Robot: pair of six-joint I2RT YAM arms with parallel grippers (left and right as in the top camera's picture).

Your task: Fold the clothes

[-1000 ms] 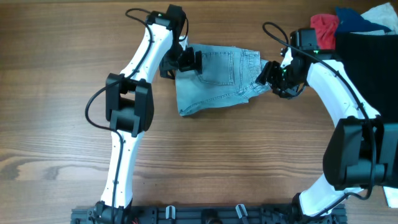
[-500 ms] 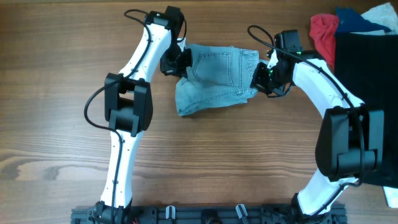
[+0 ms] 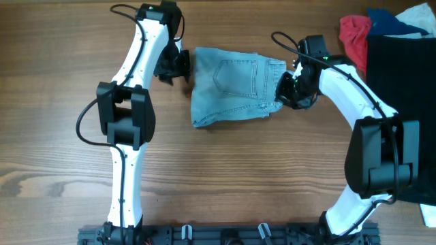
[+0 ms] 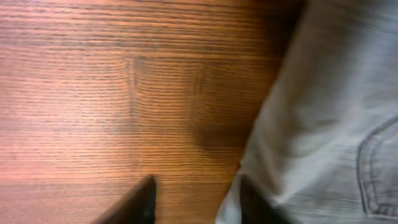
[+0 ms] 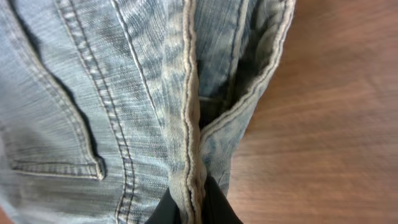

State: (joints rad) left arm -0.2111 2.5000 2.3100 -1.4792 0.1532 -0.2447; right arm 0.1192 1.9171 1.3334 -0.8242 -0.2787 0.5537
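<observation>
The clothes are light-blue denim shorts (image 3: 231, 85) lying folded on the wooden table, a stitched back pocket facing up. My left gripper (image 3: 178, 64) sits just off their left edge. In the left wrist view it (image 4: 196, 199) is open, with bare wood between its fingers and the right finger at the edge of the shorts (image 4: 323, 124). My right gripper (image 3: 286, 88) is at the shorts' right edge. In the right wrist view it (image 5: 193, 208) is shut on a thick seam of the shorts (image 5: 112, 93).
A heap of other garments lies at the back right: a red cloth (image 3: 354, 30), a blue one (image 3: 388, 20) and a large black one (image 3: 402, 102). Bare wooden tabletop (image 3: 225, 177) stretches in front of the shorts.
My left gripper has let go of the shorts' left edge and moved left onto bare wood. The right gripper moved in and closed on the right edge, then stayed there.
</observation>
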